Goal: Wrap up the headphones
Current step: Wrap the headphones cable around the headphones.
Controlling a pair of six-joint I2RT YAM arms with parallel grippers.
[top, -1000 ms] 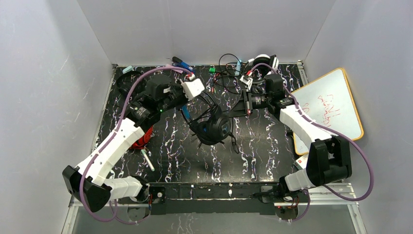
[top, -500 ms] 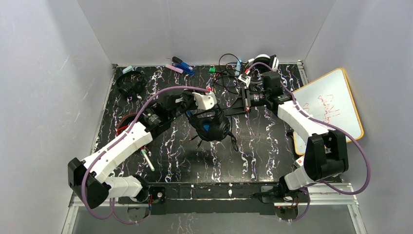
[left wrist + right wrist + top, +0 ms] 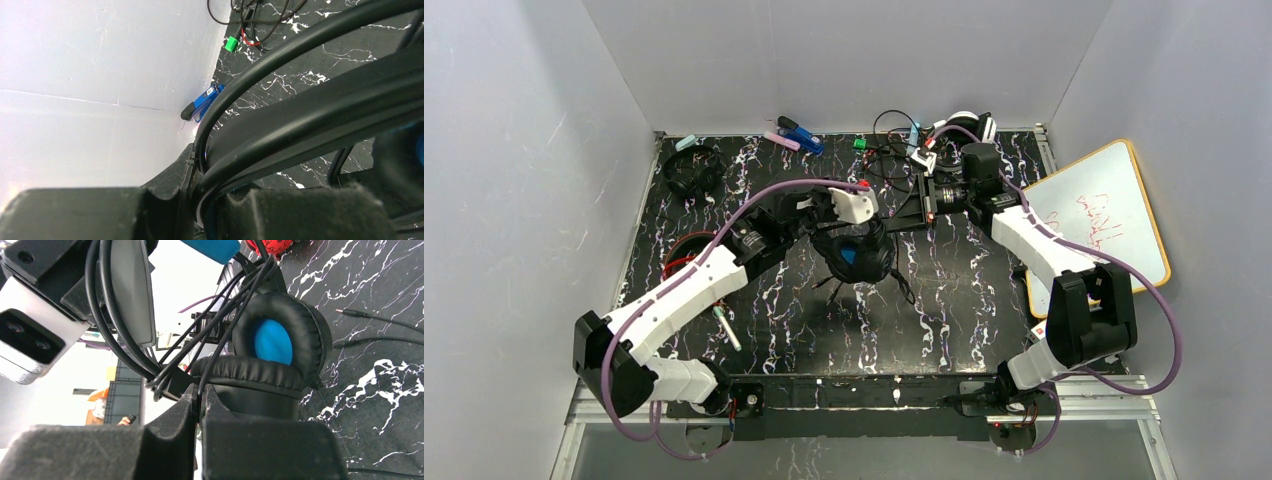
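Observation:
The black headphones with blue ear-cup linings hang just above the table's middle. My left gripper is shut on their headband, which runs across the left wrist view. My right gripper, just right of the headphones, is shut on their thin black cable. In the right wrist view several cable strands pass in front of the stacked ear cups. A red pair lies at the left, partly under my left arm. An all-black pair sits at the back left.
A white-and-black headset and a tangle of loose cables lie at the back right. A blue stapler and a pink marker rest by the back wall, and a pen lies front left. A whiteboard leans off the table's right edge.
My left arm has mainly turned its gripper, which stays over the table's middle. The right gripper has drawn back slightly with the cable. Both grips are unchanged.

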